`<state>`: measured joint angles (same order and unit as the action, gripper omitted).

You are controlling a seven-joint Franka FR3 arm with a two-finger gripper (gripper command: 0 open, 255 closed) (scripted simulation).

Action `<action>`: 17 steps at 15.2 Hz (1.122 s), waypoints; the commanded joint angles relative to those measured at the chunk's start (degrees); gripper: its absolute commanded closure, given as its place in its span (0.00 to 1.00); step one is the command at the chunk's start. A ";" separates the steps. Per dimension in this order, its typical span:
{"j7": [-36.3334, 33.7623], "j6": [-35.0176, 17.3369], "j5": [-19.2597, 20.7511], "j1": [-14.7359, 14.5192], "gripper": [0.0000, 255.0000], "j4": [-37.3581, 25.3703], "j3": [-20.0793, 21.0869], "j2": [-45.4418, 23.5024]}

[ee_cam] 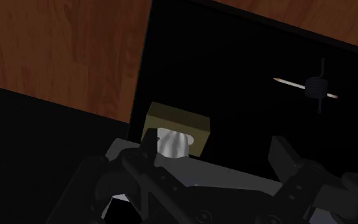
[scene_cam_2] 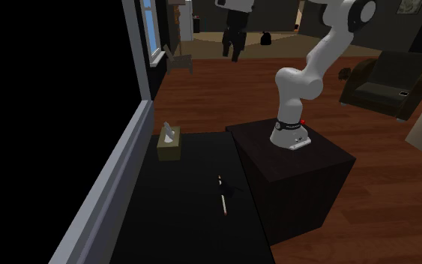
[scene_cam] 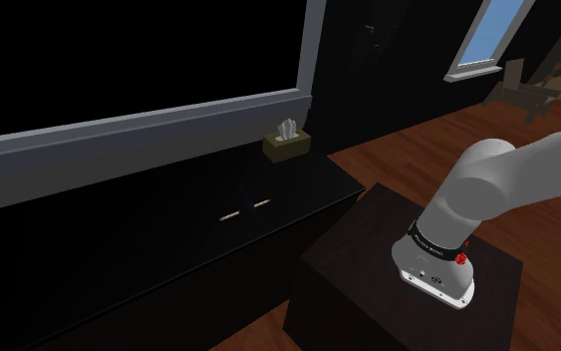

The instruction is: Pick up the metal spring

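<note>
Dark coiled wire, the spring (ee_cam: 314,87) lies on the black worktop (ee_cam: 234,63) across a thin pale stick (ee_cam: 287,81), well apart from the spread tool (ee_cam: 215,145); probably light, stiff and apt to roll, best pinched across its coil.

Olive-green tissue box (scene_cam: 287,145) with a white tissue; black bench (scene_cam: 168,249); dark grey spring (ee_cam: 314,86); pale, whitish stick (ee_cam: 289,83). White arm (scene_cam: 497,184) with a red button (scene_cam: 461,257), dark brown stand (scene_cam: 348,259), reddish-brown woodgrain floor (scene_cam: 557,249), grey window frame (scene_cam: 168,115).
</note>
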<state>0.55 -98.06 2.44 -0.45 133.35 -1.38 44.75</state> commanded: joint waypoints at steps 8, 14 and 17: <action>-8.97 -8.53 -1.46 -1.51 0.00 5.47 8.17 -4.82; -17.18 -15.95 -1.60 -2.29 0.00 7.22 15.28 -12.38; -21.65 -19.50 -0.85 -2.29 0.00 7.03 18.87 -17.27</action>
<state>-19.50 -116.15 1.35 -2.72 140.20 16.27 29.07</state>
